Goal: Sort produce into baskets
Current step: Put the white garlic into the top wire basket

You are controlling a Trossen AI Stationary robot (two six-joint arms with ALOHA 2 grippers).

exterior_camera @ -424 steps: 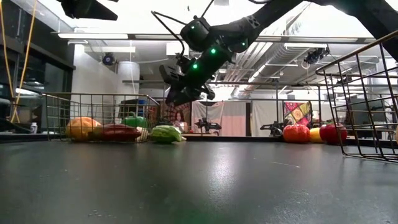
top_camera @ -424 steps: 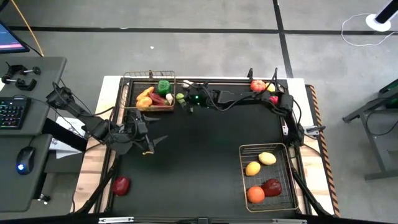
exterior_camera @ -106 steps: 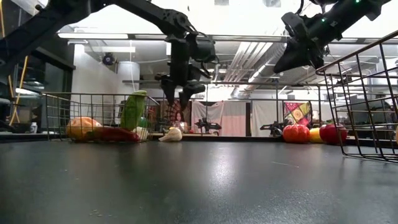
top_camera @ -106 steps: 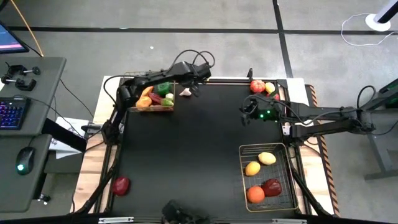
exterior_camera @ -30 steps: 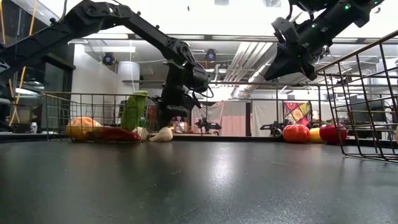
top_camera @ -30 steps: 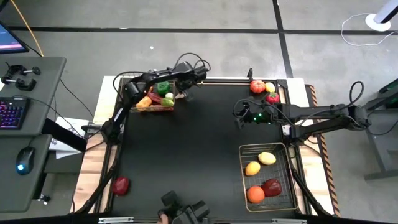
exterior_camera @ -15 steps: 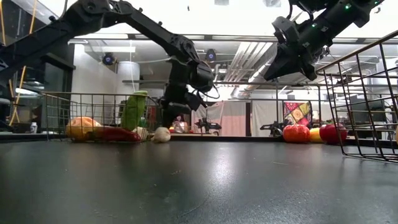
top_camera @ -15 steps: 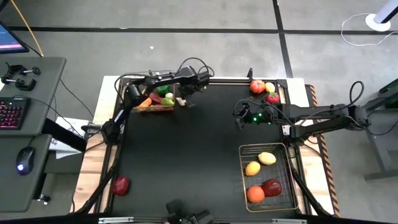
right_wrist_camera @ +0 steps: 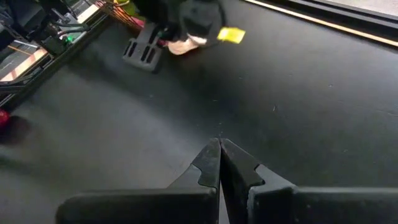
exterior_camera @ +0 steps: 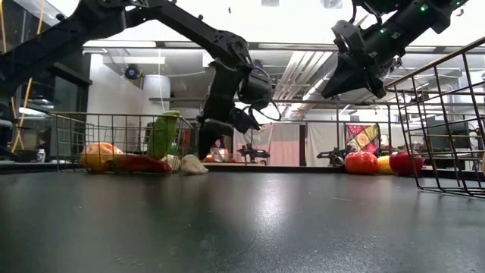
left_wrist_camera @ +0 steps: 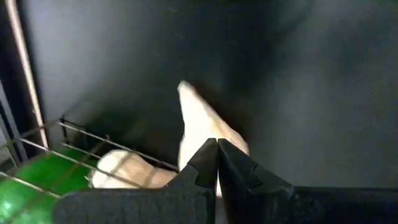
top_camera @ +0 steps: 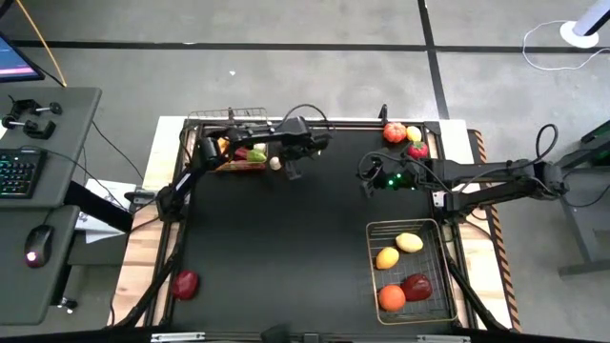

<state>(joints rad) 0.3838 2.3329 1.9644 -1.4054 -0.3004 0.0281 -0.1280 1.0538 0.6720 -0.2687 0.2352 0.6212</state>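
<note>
Left wrist view: left pincer [left_wrist_camera: 217, 163] clenched, empty, over garlic [left_wrist_camera: 205, 130] | right pincer [right_wrist_camera: 219, 163] clenched.

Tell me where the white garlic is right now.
The white garlic lies on the black mat at the table's far left in the high view, just outside the coppery-rimmed basket, beside its right wall, with the left gripper shut right next to it.

my left arm stretches along the table's far edge, its left gripper [left_wrist_camera: 216, 163] low at the mat, fingers pressed together, holding nothing. my right arm reaches in from the right side, its right gripper [right_wrist_camera: 219, 163] raised above the mat, fingers closed, empty.
</note>
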